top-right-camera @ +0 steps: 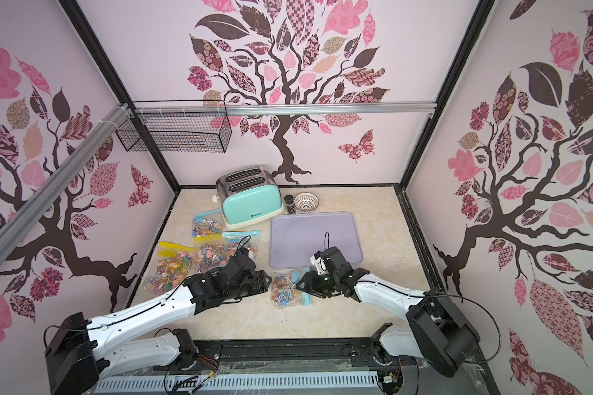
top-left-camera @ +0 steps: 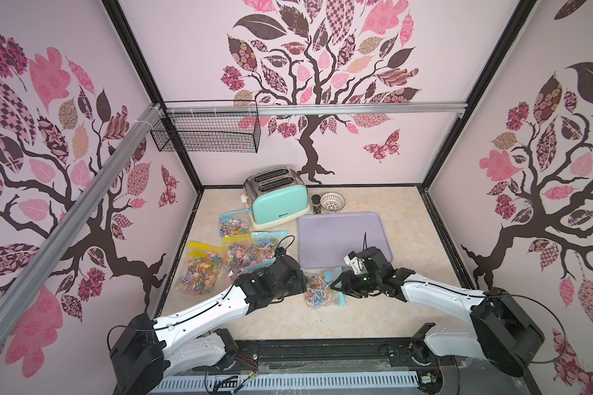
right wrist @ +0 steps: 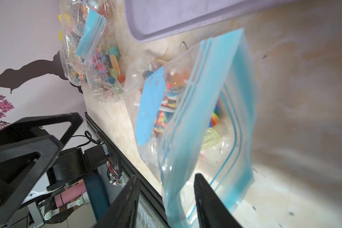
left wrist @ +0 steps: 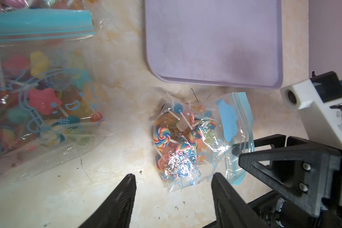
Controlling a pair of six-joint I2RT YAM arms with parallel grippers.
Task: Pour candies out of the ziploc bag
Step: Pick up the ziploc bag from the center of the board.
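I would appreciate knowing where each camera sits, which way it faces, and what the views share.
Top views: high above the robot's base, facing down and away; left arm, right arm, small ziploc bag, purple tray, mint toaster.
Left wrist: on the left arm, facing down past the open left gripper at that bag; right gripper intrudes.
Right wrist: on the right arm, facing along the right gripper, the bag's blue zip edge between its fingers; left gripper shows.
Shared: both wrist views catch the bag and a tray corner.
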